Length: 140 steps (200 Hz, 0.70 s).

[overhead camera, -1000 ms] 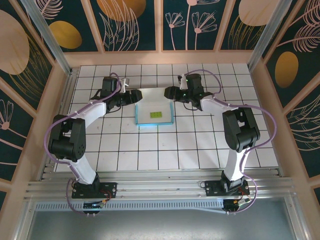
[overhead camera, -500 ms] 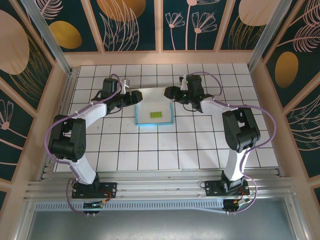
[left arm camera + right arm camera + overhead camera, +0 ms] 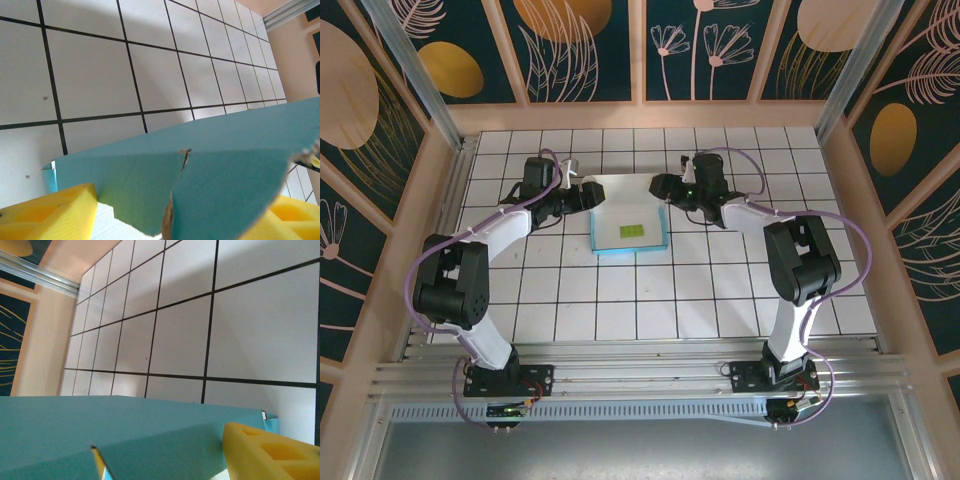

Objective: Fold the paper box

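The left hand and the right hand are both released, fingers spread. The paper box lies on the bench between them, its raised back flap touching both hands.

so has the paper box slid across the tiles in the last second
No. The paper box has its near blue edge just short of the same tile line as a second ago.

The surface, white square tiles with dark grid lines fenced by pale wooden walls, carries the paper box toward its far middle, a shallow light blue tray with a white floor, its rear flap lifted off the tiles.
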Motion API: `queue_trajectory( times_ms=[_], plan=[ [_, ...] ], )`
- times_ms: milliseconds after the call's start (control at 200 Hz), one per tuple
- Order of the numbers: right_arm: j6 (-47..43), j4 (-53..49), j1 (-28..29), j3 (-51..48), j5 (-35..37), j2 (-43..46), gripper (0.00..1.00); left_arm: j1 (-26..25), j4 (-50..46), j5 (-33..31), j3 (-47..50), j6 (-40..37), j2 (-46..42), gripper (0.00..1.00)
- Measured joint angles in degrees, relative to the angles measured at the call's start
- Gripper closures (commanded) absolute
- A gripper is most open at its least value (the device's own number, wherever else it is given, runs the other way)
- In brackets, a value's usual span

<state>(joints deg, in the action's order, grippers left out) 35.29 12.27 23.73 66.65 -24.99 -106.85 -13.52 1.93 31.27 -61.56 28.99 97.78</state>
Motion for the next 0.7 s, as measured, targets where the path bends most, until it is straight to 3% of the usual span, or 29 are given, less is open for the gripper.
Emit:
queue_trajectory(
  times_ms=[701],
  plan=[
    [-1.92,3.02,2.95,-5.7,4.13,0.68,0.42,0.0,2.05,0.39,4.33,0.02,-0.83,0.31]
  ],
)
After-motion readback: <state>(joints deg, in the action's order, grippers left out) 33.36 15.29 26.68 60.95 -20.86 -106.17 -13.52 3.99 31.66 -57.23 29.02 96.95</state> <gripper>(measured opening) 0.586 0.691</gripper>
